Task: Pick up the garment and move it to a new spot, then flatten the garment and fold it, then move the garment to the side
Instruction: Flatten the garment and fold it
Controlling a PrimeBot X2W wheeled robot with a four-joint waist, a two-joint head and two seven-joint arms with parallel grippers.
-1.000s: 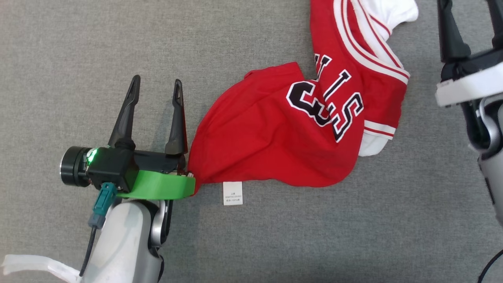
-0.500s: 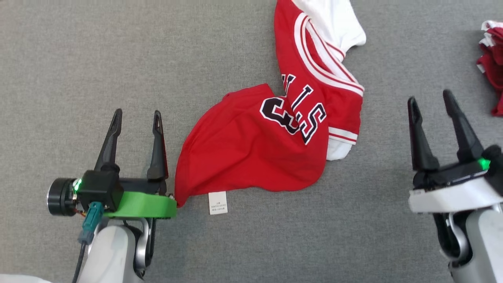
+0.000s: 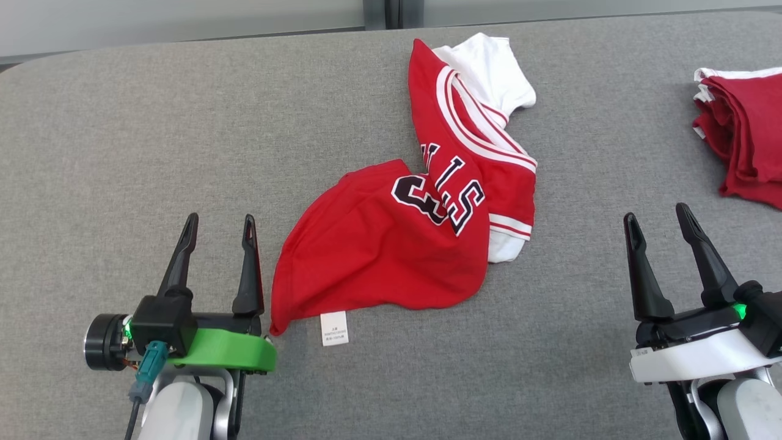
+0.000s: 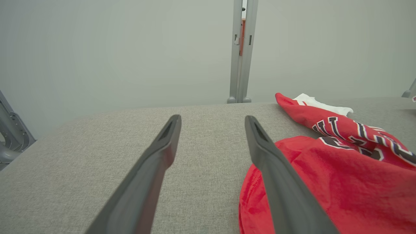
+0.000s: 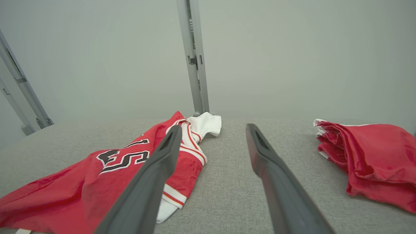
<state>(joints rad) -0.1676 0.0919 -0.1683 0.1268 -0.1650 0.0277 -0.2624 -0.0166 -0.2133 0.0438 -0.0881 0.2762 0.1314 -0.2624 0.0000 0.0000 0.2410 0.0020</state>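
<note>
Your grey bench, pale wall behind, lies open left of the garment; a red stack, perhaps shirts, nears its right edge. Left fingers and right fingers spread.

Seemingly a robot test lab: a grey cloth-covered table, plain pale panels, metal posts.

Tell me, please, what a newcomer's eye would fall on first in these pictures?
A crumpled red and white jersey with black lettering lies in the middle of the grey table. The left gripper and right gripper flank it, jaws open and empty. A folded red pile sits at the far right.
</note>
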